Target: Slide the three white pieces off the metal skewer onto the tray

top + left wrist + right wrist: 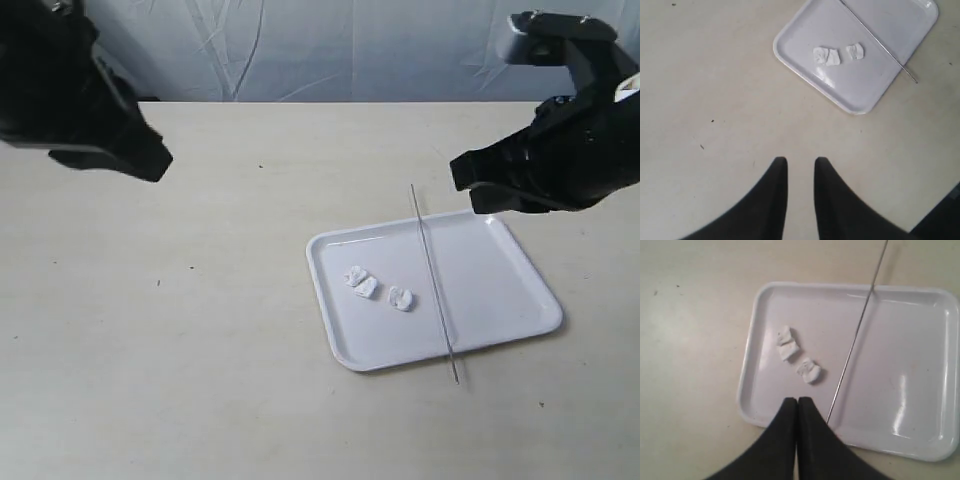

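Now: pieces on the tray, skewer bare

Outside, the three small soft white pieces (362, 284) lie on the glossy white rectangular plastic tray (500, 270), off the thin grey metal skewer (432, 275). The skewer rests across the tray with both ends past the rim. My left claw (152, 163) and right claw (466, 176) hang over the beige table (200, 330), well apart. From my left wrist, the left claw (800, 165) stands narrowly parted, empty. From my right wrist, the right claw (797, 402) is pressed closed on nothing.

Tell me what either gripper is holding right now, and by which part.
Nothing is held. The left gripper and right gripper are both empty; the metal skewer lies untouched across the tray.
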